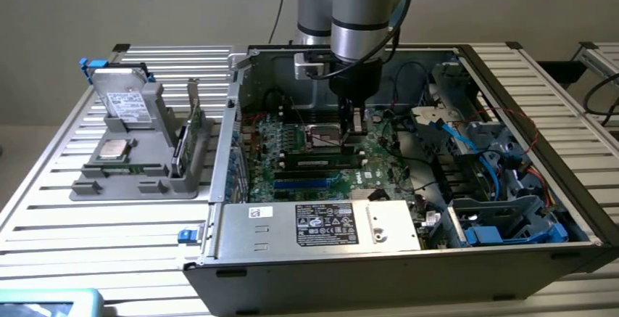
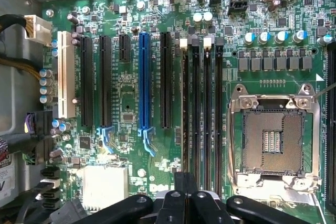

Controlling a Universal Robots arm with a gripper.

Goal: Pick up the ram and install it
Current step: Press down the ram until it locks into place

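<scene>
the tool (image 1: 350, 137) hangs inside the open computer case (image 1: 290, 273) at the centre of the exterior frame, its fingers (image 2: 177, 205) pressed together with nothing between them. the ram (image 1: 324, 162) stands in a memory slot on the motherboard (image 1: 283, 140), just below the fingertips in that frame, its white label showing. whether the tips touch it i cannot tell.

We note an open computer case (image 1: 387, 277) on the slatted tabletop (image 1: 97, 244). The motherboard (image 2: 131, 103) inside has an empty processor socket (image 2: 273, 140), one blue slot (image 2: 145, 82) and one white slot (image 2: 65, 74). A grey holder (image 1: 145, 179) carrying a silver processor (image 1: 113, 150) stands beside the case, on the exterior view's left.
</scene>
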